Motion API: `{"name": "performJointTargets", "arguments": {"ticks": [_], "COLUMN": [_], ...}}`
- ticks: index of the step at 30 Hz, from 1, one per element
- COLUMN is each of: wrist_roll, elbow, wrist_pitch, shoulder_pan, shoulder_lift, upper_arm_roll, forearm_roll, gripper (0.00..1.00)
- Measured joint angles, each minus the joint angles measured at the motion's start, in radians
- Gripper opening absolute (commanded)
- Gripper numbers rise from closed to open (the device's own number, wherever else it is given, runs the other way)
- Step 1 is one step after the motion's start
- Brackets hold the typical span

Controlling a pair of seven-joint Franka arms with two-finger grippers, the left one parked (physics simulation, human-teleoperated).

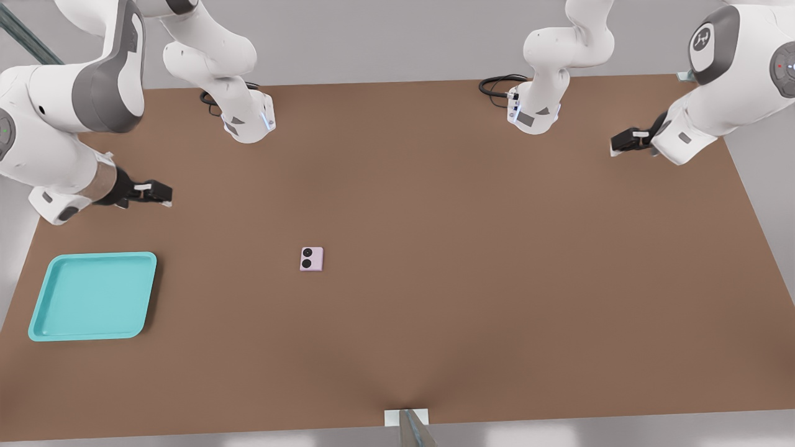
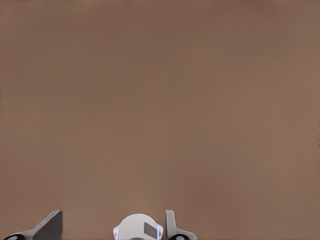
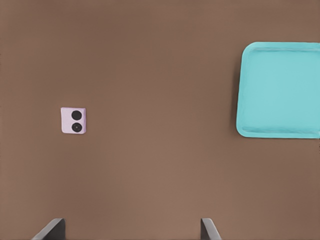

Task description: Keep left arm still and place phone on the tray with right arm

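End effector [image 1: 163,194] hangs with fingers apart and empty above the surface [image 1: 435,248], pre-reach; next it must travel to the phone [image 1: 311,259], well apart from the tray [image 1: 93,297].

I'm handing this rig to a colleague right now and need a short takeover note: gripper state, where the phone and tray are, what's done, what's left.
Gripper: open, holding nothing, hovering above the table near the front view's left edge, beyond the tray.
Phone: lying flat on the table, lenses up, well apart from the tray, toward the front view's right of it.
Tray: on the table at the front view's lower left, nothing in it.
Done: nothing yet; phone untouched.
Left: move over the phone, grasp it, carry it to the tray, release.
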Motion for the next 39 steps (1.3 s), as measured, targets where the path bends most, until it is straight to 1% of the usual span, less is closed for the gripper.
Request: {"name": "performJointTargets", "arguments": {"ticks": [2,4,8,11,15,25,29,34,39], "wrist_roll": [0.0,0.004,0.041,0.096,0.182,0.388,0.447,0.503,0.542], "elbow": [0.0,0.0,-0.028,-0.106,-0.275,-0.377,-0.485,-0.597,-0.646], "wrist_pitch": [0.046,0.089,0.21,0.324,0.507,0.865,1.01,1.145,1.242], "shoulder_pan": [-0.001,0.014,0.208,0.29,0.302,0.347,0.341,0.34,0.338], "shoulder_lift": [0.011,0.074,0.208,0.274,0.325,0.503,0.501,0.447,0.442], "upper_arm_roll": [0.0,0.015,0.022,0.032,0.065,0.082,0.083,0.097,0.098], "forearm_roll": [0.003,0.001,-0.008,-0.018,-0.02,-0.022,-0.025,-0.028,-0.028], "gripper": [1.0,1.0,1.0,1.0,1.0,1.0,1.0,1.0,1.0]}}
